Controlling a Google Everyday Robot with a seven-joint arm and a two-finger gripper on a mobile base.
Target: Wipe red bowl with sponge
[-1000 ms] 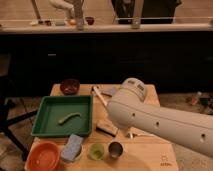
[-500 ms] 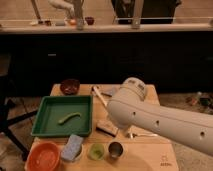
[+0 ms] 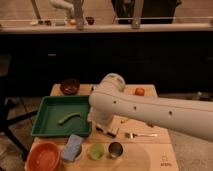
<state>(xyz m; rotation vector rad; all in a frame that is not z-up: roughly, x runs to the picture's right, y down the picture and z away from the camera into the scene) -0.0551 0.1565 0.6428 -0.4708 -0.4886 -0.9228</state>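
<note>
Since the frame half a second back, the arm (image 3: 150,112) had swung left; its rounded wrist now overlapped the right edge of the green tray (image 3: 45,112), where before it sat clear of it. Nothing on the table (image 3: 150,157) had shifted.

Gripper (image 3: 107,129): hung under the wrist, high over the table just right of the tray, behind the cups. Mostly masked by the wrist housing; I could not tell whether it was open, closed or carrying anything.

Sponge (image 3: 72,147): blue-grey block at the front of the table, just right of the red bowl (image 3: 44,156) and left of the green cup (image 3: 95,151). Well apart from the gripper, so I judged it not yet picked up.

Red bowl: front-left corner, upright, looked empty.

Handling, my judgement:
- Sponge is light and soft and will squash under the jaws. Take it across the short sides, mid-body, from above, leaving the lower face free for wiping.
- Bowl looked like light plastic, smooth inside; it could skate or tip under a sideways wipe near the table edge. Press gently, stroke toward the bowl's middle.
- Green cup and metal cup (image 3: 116,149) stood close by; approach from above to avoid knocking them.
</note>
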